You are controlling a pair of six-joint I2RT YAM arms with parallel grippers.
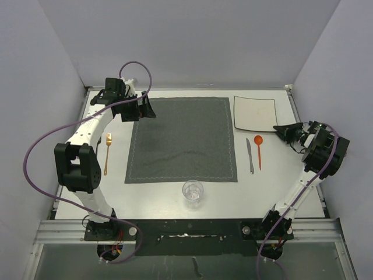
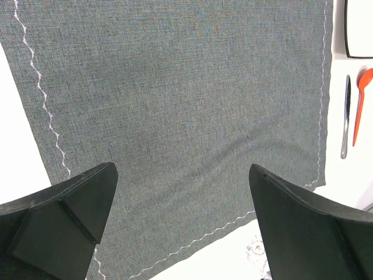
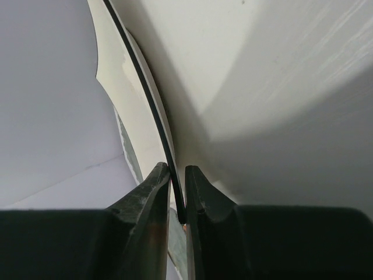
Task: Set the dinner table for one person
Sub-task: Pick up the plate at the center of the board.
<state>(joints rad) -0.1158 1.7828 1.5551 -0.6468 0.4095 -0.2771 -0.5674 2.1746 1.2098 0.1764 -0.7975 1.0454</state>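
Top external: counter (image 1: 151, 198) spans the view, arm bases at its 6 o'clock edge. I see the mat (image 1: 182, 140) at centre. The fork (image 1: 107, 153) is at its 9 o'clock, the knife (image 1: 250, 156) and spoon (image 1: 259, 149) at 3 o'clock, the glass (image 1: 193, 191) at 6 o'clock and the plate (image 1: 254, 112) at 1 o'clock. My left end effector (image 1: 144, 109) hangs wide and empty over the mat's 11 o'clock corner. Right wrist: right end effector (image 3: 178, 170) is narrow, pinching the plate's black rim near its 4 o'clock corner.
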